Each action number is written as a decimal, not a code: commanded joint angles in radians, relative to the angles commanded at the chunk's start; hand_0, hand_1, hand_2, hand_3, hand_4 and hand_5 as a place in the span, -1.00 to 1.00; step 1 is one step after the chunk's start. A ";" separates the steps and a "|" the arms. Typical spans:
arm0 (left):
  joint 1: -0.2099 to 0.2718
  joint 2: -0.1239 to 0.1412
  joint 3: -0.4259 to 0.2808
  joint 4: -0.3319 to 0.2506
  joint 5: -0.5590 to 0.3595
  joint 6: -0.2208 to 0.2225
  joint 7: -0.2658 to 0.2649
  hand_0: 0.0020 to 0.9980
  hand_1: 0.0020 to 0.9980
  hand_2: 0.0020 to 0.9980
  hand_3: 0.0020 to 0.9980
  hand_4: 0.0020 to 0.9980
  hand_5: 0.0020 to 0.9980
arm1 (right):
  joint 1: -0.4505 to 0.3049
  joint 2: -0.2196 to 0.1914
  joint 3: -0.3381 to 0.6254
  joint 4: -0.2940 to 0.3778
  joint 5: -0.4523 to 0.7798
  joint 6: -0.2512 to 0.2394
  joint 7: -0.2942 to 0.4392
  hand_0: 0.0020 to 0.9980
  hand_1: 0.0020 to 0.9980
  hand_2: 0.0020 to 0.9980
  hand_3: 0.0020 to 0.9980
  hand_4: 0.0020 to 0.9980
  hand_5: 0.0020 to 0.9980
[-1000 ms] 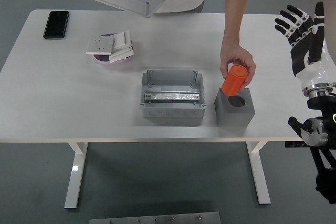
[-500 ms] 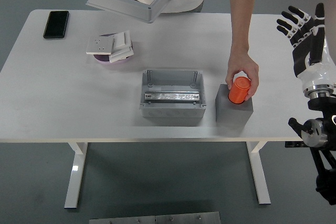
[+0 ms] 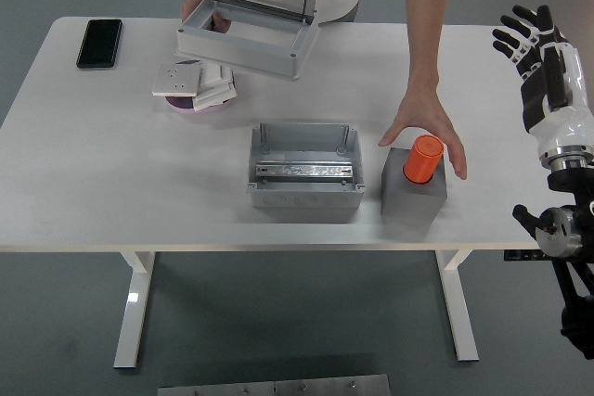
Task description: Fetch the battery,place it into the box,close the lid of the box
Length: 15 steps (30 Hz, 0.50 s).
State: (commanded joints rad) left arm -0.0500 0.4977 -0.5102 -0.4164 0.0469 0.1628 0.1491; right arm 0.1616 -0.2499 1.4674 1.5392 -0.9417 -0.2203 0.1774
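The orange battery (image 3: 425,159) stands upright in the hole of a grey block (image 3: 414,194), its long axis vertical and its flat top facing up; roughly its upper half shows above the block. The block sits on the white desk (image 3: 111,183) toward the near right, just beside the open grey box (image 3: 303,172), which lies to its left with its opening upward and a metal rail across its floor. A narrow strip of bare desk separates block and box.

A person's hand (image 3: 424,127) rests spread just behind the battery, fingers fanned around its far side, touching or nearly so; contact cannot be made out. The person's other hand (image 3: 193,6) holds the open grey box's cover, a frame with a hinged window (image 3: 249,18), above the desk's far edge, window raised.

The robot's right hand (image 3: 536,48) hangs raised beyond the desk's right edge, fingers spread and holding nothing, well apart from the battery. The left hand is out of view.

A stack of white plates on a pink dish (image 3: 197,86) lies far left of the box, and a black phone (image 3: 99,43) sits near the far left corner. The near left of the desk is bare, as is the strip in front of the box and block up to the near edge.
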 joint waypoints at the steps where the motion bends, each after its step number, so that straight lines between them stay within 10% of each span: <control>1: 0.000 0.000 0.000 0.000 0.000 0.000 0.000 0.23 0.46 0.20 0.18 -0.12 -1.00 | 0.000 0.000 0.000 0.000 0.000 0.000 0.000 0.54 0.34 0.35 0.41 1.00 0.38; 15: -0.002 -0.001 -0.003 -0.001 0.005 0.000 0.003 0.23 0.46 0.20 0.17 -0.12 -1.00 | -0.004 0.004 -0.001 0.004 -0.022 0.002 0.001 0.53 0.34 0.32 0.41 1.00 0.31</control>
State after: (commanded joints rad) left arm -0.0524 0.4968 -0.5132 -0.4170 0.0524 0.1628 0.1521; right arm 0.1581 -0.2461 1.4664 1.5432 -0.9637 -0.2178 0.1787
